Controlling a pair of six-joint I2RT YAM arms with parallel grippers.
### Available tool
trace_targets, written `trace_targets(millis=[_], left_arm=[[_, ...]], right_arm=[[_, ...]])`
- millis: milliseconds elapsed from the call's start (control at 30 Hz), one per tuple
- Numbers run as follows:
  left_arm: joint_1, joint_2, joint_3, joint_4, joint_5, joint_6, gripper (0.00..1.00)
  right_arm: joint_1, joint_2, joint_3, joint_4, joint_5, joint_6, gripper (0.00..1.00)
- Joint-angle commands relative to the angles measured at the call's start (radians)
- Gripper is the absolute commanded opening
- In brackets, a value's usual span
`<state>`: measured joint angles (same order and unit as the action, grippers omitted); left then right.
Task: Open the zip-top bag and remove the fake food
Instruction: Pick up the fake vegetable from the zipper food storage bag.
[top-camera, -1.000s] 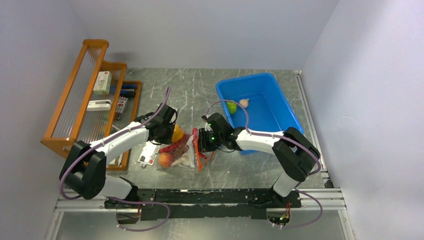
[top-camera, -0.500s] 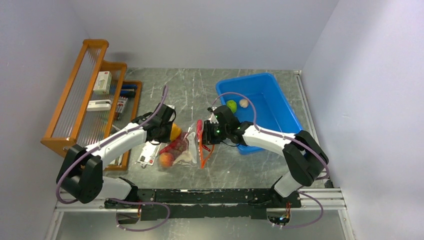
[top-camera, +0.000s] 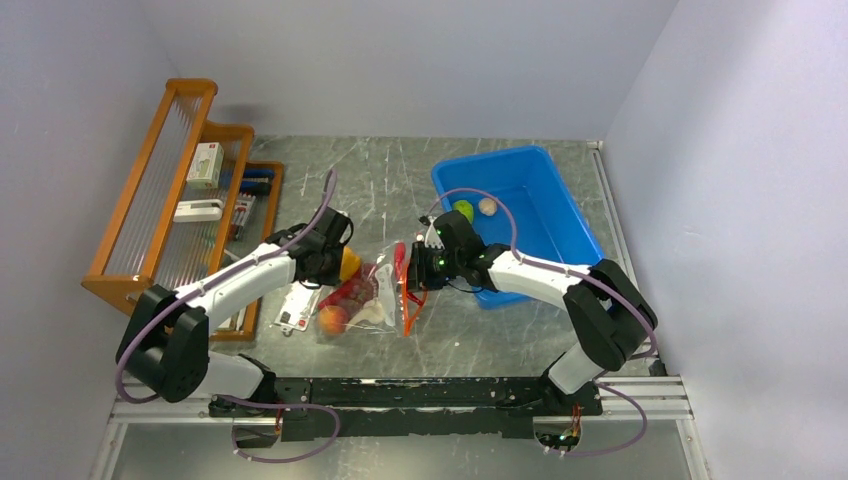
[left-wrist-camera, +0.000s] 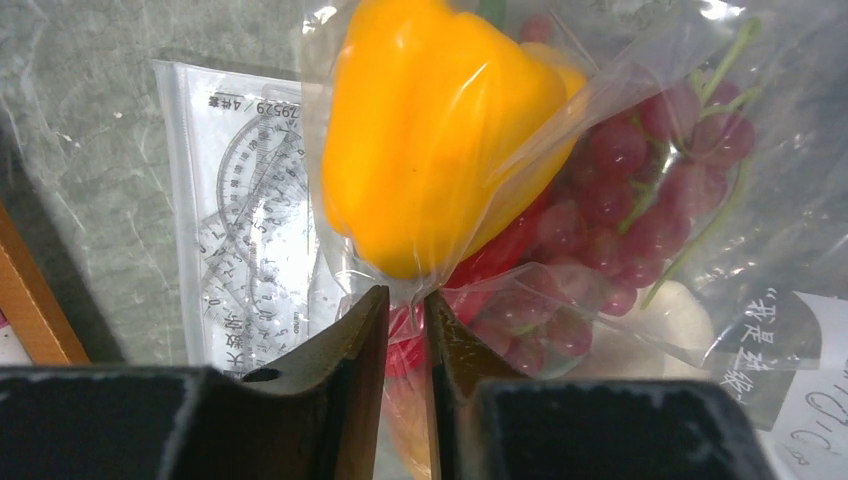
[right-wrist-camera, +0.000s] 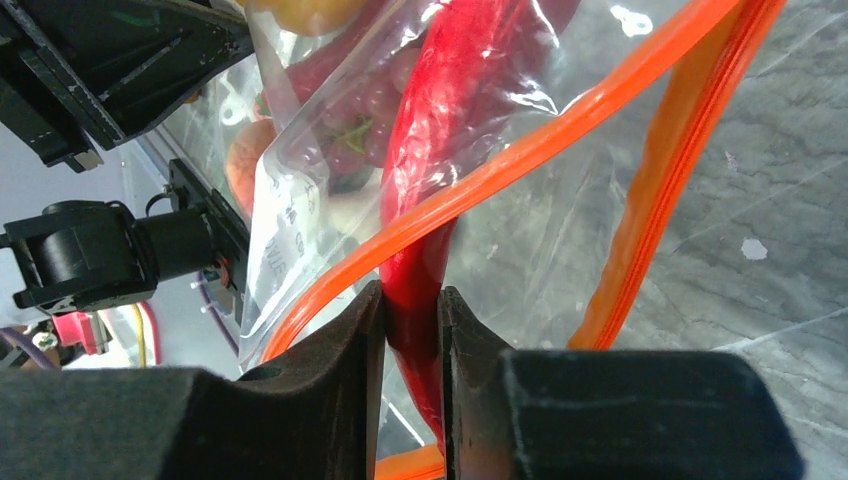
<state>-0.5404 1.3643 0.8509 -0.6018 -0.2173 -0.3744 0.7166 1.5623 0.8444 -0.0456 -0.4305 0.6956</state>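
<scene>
The clear zip-top bag (top-camera: 375, 295) lies between my arms, its orange-red zip strip (top-camera: 408, 305) gaping open on the right. My left gripper (top-camera: 338, 262) is opening at the bag's plastic (left-wrist-camera: 407, 300) just below the orange-yellow pepper (left-wrist-camera: 440, 130), which is inside with purple grapes (left-wrist-camera: 620, 190). My right gripper (top-camera: 408, 272) is at the bag's mouth, shut on a red chilli (right-wrist-camera: 450, 130) that runs through the zip strip (right-wrist-camera: 560, 140). A peach (top-camera: 332, 319) shows in the bag. A lime (top-camera: 463, 210) and a garlic bulb (top-camera: 487, 206) lie in the blue bin (top-camera: 560, 215).
A flat clear packet with a protractor (left-wrist-camera: 240, 220) lies under the bag's left end. A wooden rack (top-camera: 170, 190) with boxes and pens stands at the left. The blue bin stands right behind my right arm. The bag's white label (left-wrist-camera: 790, 350) faces up.
My right gripper has moved a little back and right with the chilli, and the bag's mouth has shifted with it. My left gripper has begun to open at the bag.
</scene>
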Motion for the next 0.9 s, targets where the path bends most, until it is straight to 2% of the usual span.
trace_targets(millis=[0,100,200,367,400,867], left_arm=[[-0.003,0.030,0.037,-0.018,0.029,-0.003,0.33],[-0.003,0.014,0.033,-0.013,0.022,-0.005,0.35],[-0.003,-0.008,0.030,-0.010,0.009,-0.007,0.31],[-0.002,-0.013,0.033,-0.016,-0.009,-0.006,0.09],[-0.002,-0.013,0.033,-0.016,-0.011,-0.006,0.07],[-0.002,-0.070,0.029,-0.023,-0.081,-0.015,0.07]], right_arm=[[-0.010,0.016,0.006,0.001,-0.026,-0.004,0.20],[-0.014,0.015,0.016,-0.014,-0.025,-0.011,0.20],[-0.017,0.014,0.028,-0.024,-0.031,-0.015,0.20],[-0.020,0.010,0.048,-0.047,-0.044,-0.024,0.20],[-0.022,0.013,0.051,-0.056,-0.046,-0.029,0.20],[-0.022,-0.031,0.054,-0.093,-0.045,-0.043,0.20]])
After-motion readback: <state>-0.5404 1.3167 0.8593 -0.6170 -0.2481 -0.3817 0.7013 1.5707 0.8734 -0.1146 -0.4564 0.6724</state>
